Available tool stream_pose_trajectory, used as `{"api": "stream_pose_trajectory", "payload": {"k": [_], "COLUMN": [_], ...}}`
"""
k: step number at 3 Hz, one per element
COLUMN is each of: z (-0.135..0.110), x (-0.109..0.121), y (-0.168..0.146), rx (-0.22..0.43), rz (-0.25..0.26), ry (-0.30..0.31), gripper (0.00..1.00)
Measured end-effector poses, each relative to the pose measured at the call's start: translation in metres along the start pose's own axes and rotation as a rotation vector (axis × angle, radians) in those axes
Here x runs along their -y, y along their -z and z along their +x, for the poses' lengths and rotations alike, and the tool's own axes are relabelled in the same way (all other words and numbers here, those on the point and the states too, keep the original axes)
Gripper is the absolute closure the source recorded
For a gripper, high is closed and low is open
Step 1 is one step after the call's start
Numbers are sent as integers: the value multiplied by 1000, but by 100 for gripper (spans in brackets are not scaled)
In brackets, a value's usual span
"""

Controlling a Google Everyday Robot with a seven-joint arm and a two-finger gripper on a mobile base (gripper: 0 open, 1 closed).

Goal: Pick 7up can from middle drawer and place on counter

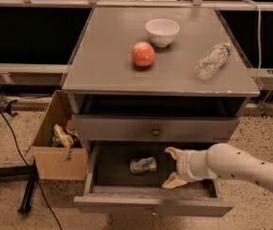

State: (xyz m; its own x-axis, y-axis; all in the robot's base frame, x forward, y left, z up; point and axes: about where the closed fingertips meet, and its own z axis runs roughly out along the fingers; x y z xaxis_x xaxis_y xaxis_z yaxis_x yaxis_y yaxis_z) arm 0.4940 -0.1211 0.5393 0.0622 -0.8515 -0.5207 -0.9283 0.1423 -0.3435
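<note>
One step is in hand: the reach for the can. Nothing is grasped yet.

- 7up can (143, 165): lies on its side on the dark floor of the pulled-out middle drawer (126, 205), roughly mid-width, toward the back.
- Gripper (173, 167): inside the same drawer, just right of the can and apart from it. Jaws spread wide and empty, one finger toward the back and one toward the front, opening facing the can.
- Arm (241, 169): enters from the right, over the drawer's right side.

Next move, as judged: slide left until the can sits between the fingers, then close. The can looks crinkled and thin, so a light squeeze should do; a hard one may crush it or squirt it out.

Edges and room:
- The closed drawer front (126, 128) hangs directly above the back of the open drawer, so overhead room is low. The lift likely has to come forward and out before rising.
- The drawer's front wall is a lip to clear on the way out.
- Counter (107, 66): holds an apple (142, 54), a white bowl (162, 31) and a water bottle (213, 60). The left part and the front strip look the best places to set the can.
- A cardboard box (59, 162) sits on the floor to the left, out of the path.
</note>
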Motion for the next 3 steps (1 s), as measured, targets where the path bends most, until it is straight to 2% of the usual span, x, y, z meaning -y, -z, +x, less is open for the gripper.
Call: {"api": "stream_pose_trajectory", "payload": {"k": [1,3], "z": [13,14], "x": [-4,3], "y": [-60,-86], "rx": [38,69], "rz": [-19,-20], "ry": [4,6], "gripper": [24,21]}}
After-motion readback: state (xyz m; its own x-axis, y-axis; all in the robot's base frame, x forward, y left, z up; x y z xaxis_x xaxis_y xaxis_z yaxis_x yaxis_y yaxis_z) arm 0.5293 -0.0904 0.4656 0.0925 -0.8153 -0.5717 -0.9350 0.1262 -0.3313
